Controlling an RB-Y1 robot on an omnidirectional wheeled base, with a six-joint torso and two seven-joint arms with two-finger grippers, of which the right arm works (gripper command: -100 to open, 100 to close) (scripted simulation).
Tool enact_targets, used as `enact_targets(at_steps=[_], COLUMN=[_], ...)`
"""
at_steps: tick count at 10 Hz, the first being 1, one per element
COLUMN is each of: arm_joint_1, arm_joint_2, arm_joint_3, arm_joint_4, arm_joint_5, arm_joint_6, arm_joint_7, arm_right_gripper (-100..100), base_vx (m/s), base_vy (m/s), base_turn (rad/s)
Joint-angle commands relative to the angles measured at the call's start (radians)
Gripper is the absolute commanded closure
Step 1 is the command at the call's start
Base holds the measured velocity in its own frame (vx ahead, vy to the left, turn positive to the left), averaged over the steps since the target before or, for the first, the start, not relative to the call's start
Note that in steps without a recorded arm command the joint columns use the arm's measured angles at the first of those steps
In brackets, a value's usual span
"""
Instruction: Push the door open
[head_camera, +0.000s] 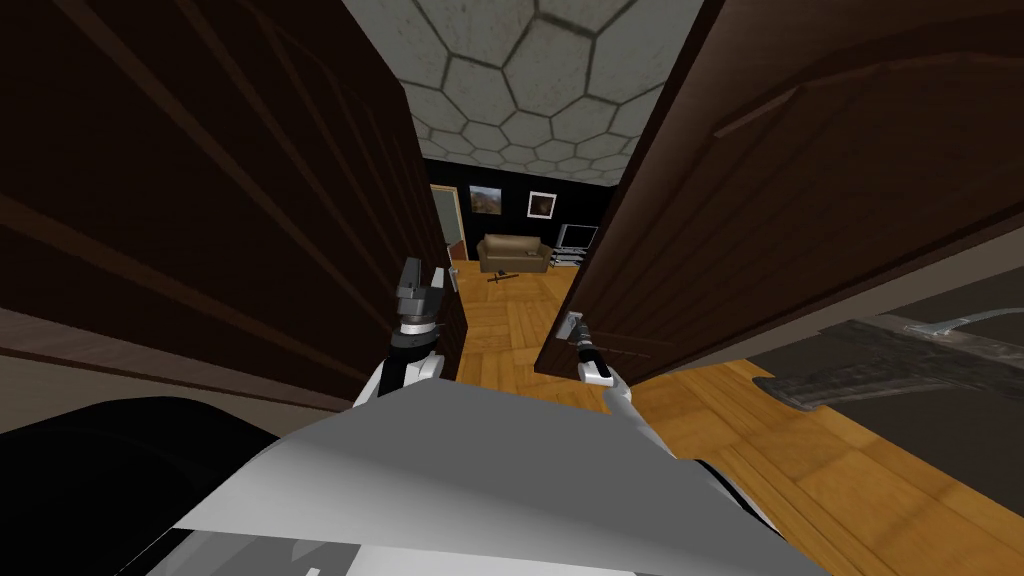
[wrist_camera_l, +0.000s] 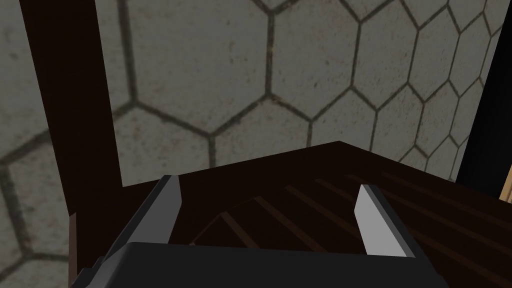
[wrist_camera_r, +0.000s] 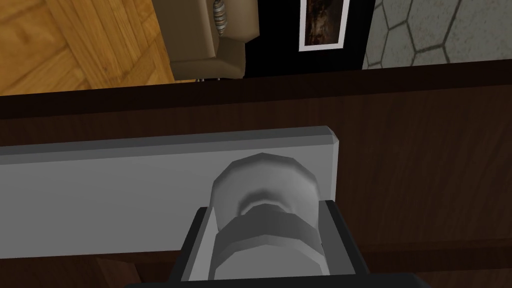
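Ajar ahead on our right: dark brown wooden door (head_camera: 800, 200). Our right gripper (wrist_camera_r: 266, 217) clamps its round grey knob (wrist_camera_r: 265, 182); left gripper (wrist_camera_l: 268, 190) spread, empty, raised. We judge the door rigid, heavy, hinged: push from the knob edge; smooth knob may slip.

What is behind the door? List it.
Beyond the door: wood floor, a brown sofa, a framed picture. The door hides the rest. The right pincer grips its knob.

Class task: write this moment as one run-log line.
right gripper: shut on door knob | left gripper: open, beside left door | right door: ajar, sofa visible beyond
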Motion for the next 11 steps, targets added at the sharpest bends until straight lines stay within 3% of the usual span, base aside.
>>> enact_targets(at_steps=[1, 4, 11], arm_joint_1=[0.003, 0.003, -0.026], arm_joint_2=[0.002, 0.002, 0.054], arm_joint_3=[0.002, 0.002, -0.072], arm_joint_4=[0.001, 0.001, 0.029], arm_joint_5=[0.0, 0.0, 0.006], arm_joint_6=[0.001, 0.001, 0.017], arm_joint_7=[0.0, 0.0, 0.062], arm_right_gripper=[100, 100, 100], base_vx=[-0.03, -0.011, 0.176], base_vy=[0.003, 0.001, 0.031], base_turn=[-0.002, -0.004, -0.073])
